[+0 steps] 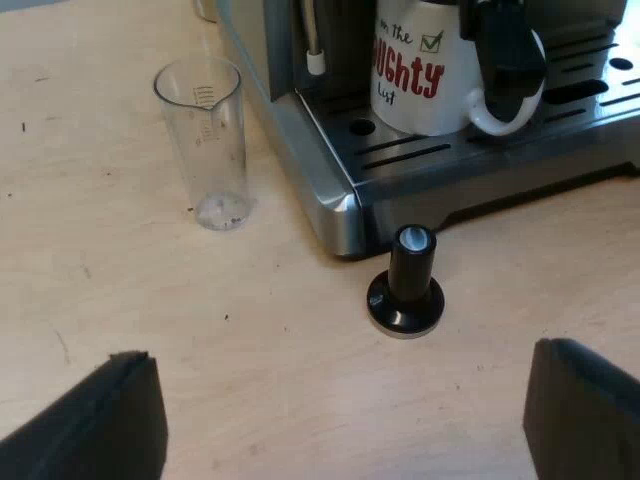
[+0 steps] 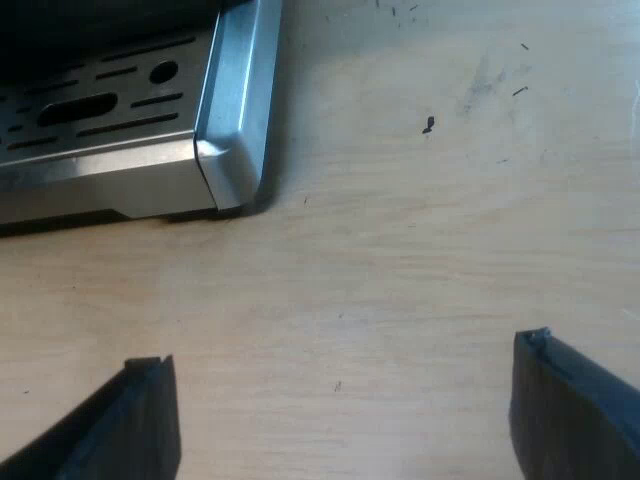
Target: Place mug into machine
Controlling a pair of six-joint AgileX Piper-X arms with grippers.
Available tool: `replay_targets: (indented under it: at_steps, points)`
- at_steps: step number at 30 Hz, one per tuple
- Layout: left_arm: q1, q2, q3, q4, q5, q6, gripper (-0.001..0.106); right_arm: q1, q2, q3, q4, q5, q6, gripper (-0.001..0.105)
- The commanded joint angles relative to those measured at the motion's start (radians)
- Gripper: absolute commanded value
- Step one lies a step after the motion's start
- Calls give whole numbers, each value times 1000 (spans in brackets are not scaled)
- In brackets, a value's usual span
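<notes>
- Noticing the white ceramic mug with red lettering (image 1: 415,75) standing upright on the slotted metal drip tray (image 1: 470,150) of the brushed-steel espresso machine (image 1: 330,190), already inside the machine's front bay.
- Seeing a black part (image 1: 505,50) hanging just in front of the mug's handle, at or very near it; not being able to tell what that part is.
- Spotting a thin metal steam wand with a white tip (image 1: 313,45) pointing down beside the mug, over the tray.
- Finding the tamper with a black knob and round black base (image 1: 406,285) standing upright on the pale wooden table (image 1: 120,290), just beside the machine's front corner and apart from it.
- Finding the clear plastic measuring glass (image 1: 205,140) standing upright on the table near the machine's side, a few specks lying at its bottom, well apart from the tamper.
- Hovering the left gripper (image 1: 340,360) above bare table near the tamper, its two black fingers spread wide and gripping nothing.
- Hovering the right gripper (image 2: 342,352) over the table near a rounded corner of the machine's base, its black fingers likewise spread wide, nothing lying between them.
</notes>
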Motion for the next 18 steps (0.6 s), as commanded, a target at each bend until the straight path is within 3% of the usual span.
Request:
replay_targets:
  at_steps: [1,11,18]
  points:
    - [1,-36,0,-8,7,-11,79,-1,-47,-4,-6,1,-5,70]
    - [1,-36,0,-15,60,-8,79,-1,-47,-4,-6,1,-5,70]
    - [1,-36,46,-106,58,32,79,-1,-47,-4,-6,1,-5,70]
